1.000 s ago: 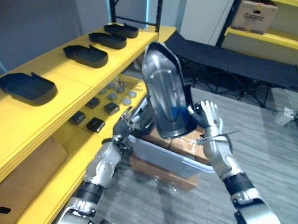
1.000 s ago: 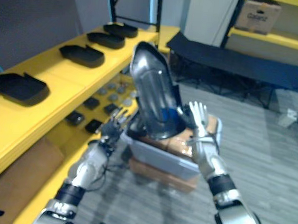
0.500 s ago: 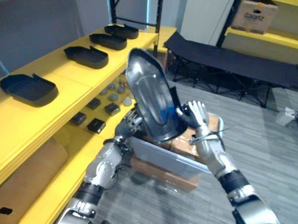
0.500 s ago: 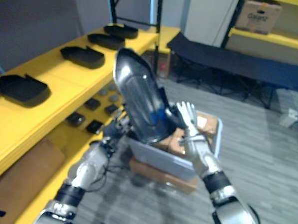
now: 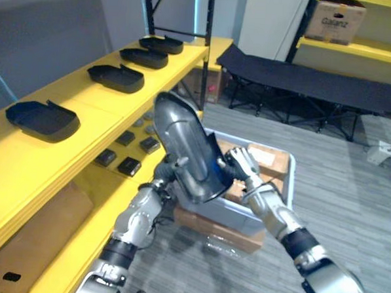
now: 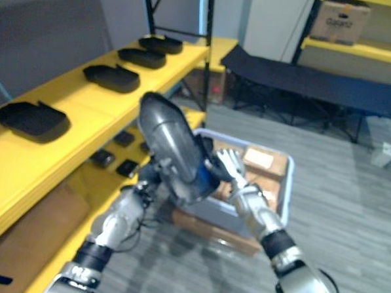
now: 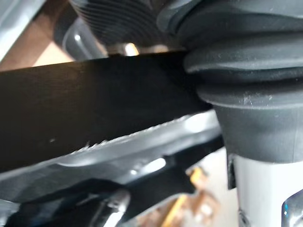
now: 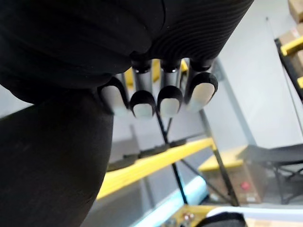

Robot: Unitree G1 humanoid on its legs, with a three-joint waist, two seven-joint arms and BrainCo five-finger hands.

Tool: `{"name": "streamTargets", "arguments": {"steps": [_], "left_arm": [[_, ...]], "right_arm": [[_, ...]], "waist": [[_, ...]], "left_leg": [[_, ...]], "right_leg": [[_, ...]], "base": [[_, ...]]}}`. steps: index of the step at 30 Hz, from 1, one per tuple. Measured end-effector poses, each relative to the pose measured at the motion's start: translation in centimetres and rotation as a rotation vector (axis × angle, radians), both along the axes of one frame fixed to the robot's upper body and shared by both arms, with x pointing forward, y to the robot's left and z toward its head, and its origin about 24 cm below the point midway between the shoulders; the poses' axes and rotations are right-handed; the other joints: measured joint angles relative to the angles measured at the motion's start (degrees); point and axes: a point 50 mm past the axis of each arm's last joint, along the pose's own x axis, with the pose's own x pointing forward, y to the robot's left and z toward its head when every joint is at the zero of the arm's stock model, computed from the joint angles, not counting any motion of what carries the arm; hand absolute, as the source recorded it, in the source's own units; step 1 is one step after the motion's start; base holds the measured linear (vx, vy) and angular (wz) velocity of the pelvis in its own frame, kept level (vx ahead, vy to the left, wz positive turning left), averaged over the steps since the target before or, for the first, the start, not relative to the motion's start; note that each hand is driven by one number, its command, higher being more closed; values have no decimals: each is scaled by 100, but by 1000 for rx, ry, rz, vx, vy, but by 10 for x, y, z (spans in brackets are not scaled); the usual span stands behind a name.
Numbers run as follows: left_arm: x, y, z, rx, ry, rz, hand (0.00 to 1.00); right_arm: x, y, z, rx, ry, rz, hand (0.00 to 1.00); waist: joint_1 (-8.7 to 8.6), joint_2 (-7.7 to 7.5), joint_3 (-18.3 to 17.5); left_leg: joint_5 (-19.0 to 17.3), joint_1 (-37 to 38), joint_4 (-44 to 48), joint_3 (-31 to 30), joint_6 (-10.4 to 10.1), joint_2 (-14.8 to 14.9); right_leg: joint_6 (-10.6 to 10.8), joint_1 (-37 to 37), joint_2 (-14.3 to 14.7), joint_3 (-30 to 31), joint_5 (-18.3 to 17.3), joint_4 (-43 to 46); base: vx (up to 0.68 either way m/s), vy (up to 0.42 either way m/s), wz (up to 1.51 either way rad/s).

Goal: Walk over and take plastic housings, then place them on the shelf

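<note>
Plastic housing (image 5: 185, 149) between left hand (image 5: 168, 170) and right hand (image 5: 237, 163); right wrist view: straight fingers (image 8: 169, 100)

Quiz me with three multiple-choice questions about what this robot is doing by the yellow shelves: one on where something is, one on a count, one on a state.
1. Where is the big grey housing?
A) on the black cot
B) held up between the left hand and right hand, over the grey bin
C) on the floor

2. How many black housings lie on the top yellow shelf?
A) two
B) four
C) six

3. The grey bin is:
A) empty
B) lidded
C) holding cardboard boxes

Answers: 1 B, both hands flank it above the bin. 2 B, four lie in a row. 3 C, brown boxes show inside the open bin.
</note>
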Motion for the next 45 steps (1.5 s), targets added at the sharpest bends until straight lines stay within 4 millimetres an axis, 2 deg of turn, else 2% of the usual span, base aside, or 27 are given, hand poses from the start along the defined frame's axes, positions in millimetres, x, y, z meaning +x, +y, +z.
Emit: {"name": "streamTargets", "arguments": {"steps": [9, 16, 25, 32, 33, 40, 45], "left_arm": [[2, 12, -2, 131, -7, 105, 100], [1, 17, -4, 224, -34, 128, 100], [-12, 22, -17, 176, -48, 125, 100], [-23, 22, -25, 64, -47, 125, 100], [-25, 23, -24, 68, -72, 139, 100], [-31, 18, -18, 31, -175, 212, 100], [-40, 21, -17, 170, -196, 309, 100]], "right_arm": [[-6, 10, -3, 58, -23, 17, 100], [-13, 17, 5, 139, -64, 36, 100], [-20, 23, 11, 194, -99, 67, 100], [-27, 31, 22, 253, -153, 131, 100], [-28, 32, 23, 268, -156, 146, 0], [-38, 47, 46, 430, -198, 275, 0], [-37, 50, 41, 487, -93, 270, 0]], "waist": [[29, -1, 0], [52, -6, 3], [50, -14, 6], [60, -16, 5], [67, -16, 5], [133, -20, 3], [139, -73, -25]], "left_leg": [[-2, -5, -1, -2, -3, 11], [-9, -11, -3, 20, -21, 59], [-17, 19, 7, 135, -31, 90], [-20, 44, 11, 151, -33, 95], [-21, 48, 11, 156, -34, 96], [-30, 53, 9, 153, -42, 102], [-30, 38, 5, 155, -42, 101]], "right_leg": [[-7, -9, 9, -16, -5, -1], [-22, -49, 58, -10, -14, -3], [-33, -108, 87, 100, -4, -3], [-37, -102, 91, 121, -1, -9], [-37, -102, 91, 125, -1, -21], [-40, -103, 95, 122, -4, -52], [-41, -113, 95, 115, -5, -6]], "base": [[0, 0, 0], [0, 0, -1], [2, 6, -6], [0, 0, 0], [0, 0, 0], [1, 5, 0], [3, 6, 0]]}}
